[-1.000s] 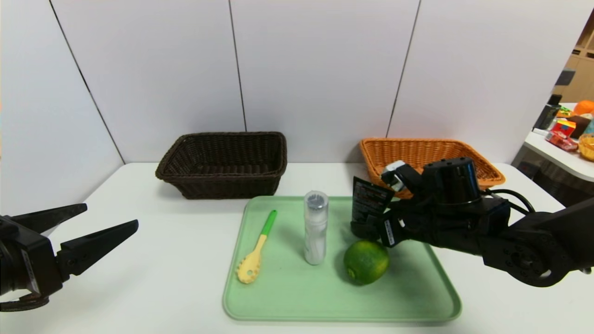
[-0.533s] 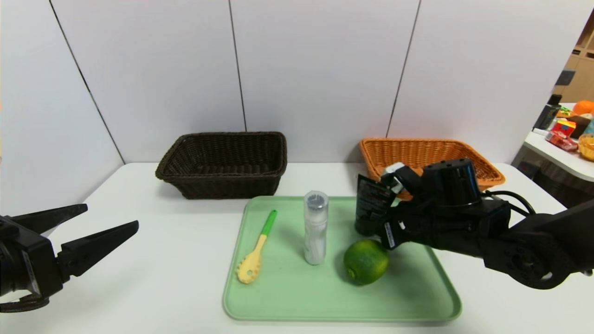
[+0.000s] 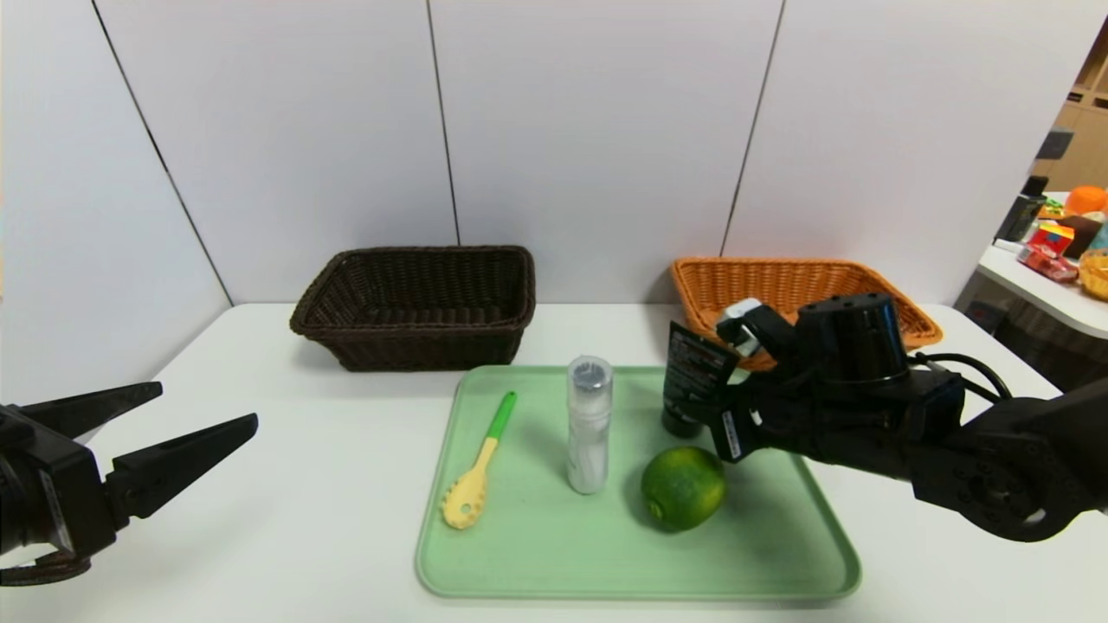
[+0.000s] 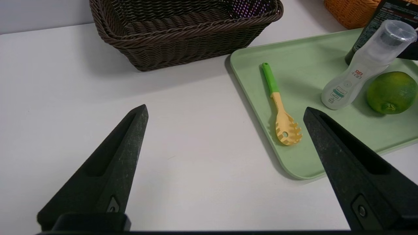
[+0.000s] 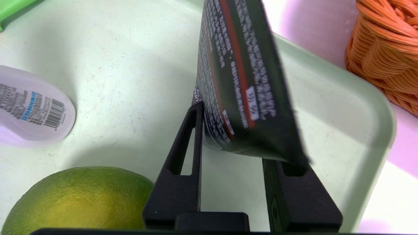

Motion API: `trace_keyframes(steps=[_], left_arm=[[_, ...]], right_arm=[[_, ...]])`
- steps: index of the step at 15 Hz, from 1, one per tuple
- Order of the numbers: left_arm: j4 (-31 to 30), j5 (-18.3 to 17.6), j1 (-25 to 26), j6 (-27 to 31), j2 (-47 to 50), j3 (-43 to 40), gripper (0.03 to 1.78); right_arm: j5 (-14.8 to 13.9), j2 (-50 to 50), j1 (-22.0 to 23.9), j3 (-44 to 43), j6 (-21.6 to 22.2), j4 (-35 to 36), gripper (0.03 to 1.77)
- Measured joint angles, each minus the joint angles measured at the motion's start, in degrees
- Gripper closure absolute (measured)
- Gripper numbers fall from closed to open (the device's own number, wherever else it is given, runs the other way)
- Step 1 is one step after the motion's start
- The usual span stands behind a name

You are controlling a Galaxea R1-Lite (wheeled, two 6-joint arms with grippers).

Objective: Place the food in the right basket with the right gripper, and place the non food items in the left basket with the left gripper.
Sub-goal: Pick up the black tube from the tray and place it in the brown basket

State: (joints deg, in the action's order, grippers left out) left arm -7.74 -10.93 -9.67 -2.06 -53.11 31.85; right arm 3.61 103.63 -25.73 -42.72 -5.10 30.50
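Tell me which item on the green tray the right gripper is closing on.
The dark tube standing cap-down at the tray's far right. The right gripper has a finger on each side of it; the lime, white bottle and spoon stand apart.

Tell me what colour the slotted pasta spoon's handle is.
Bright green, on a yellow head; the slotted pasta spoon shows best in the left wrist view.

White panel wall [image 3: 589, 130] w/ dark seams is standing behind a white table [image 3: 303, 484]; a cluttered side table [image 3: 1039, 285] is showing at far right.
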Motion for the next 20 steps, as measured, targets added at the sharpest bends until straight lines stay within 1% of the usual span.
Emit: trace_keyframes(steps=[2, 3, 4, 6, 8, 20], left_arm=[[0.00, 0.00, 0.00, -0.02, 0.02, 0.00, 0.12], [0.00, 0.00, 0.00, -0.05, 0.02, 0.01, 0.12], [0.00, 0.00, 0.00, -0.02, 0.02, 0.01, 0.12], [0.00, 0.00, 0.00, -0.02, 0.02, 0.04, 0.12], [0.00, 0.00, -0.02, -0.05, 0.02, 0.00, 0.12], [-0.02, 0.00, 0.00, 0.06, 0.17, -0.11, 0.12]], right_arm=[[-0.22, -1.45, -0.63, -0.33, -0.02, -0.07, 1.42], [-0.37, -2.34, -0.94, -0.66, -0.05, -0.11, 1.53], [-0.74, -3.36, -1.30, -1.13, -0.13, -0.29, 1.74], [-1.66, -5.18, -2.24, -2.01, -0.38, -0.49, 1.75], [-1.85, -6.63, -2.99, -2.93, -0.71, -1.01, 1.75], [-1.74, -7.08, -3.51, -0.94, -0.90, -0.73, 1.75]])
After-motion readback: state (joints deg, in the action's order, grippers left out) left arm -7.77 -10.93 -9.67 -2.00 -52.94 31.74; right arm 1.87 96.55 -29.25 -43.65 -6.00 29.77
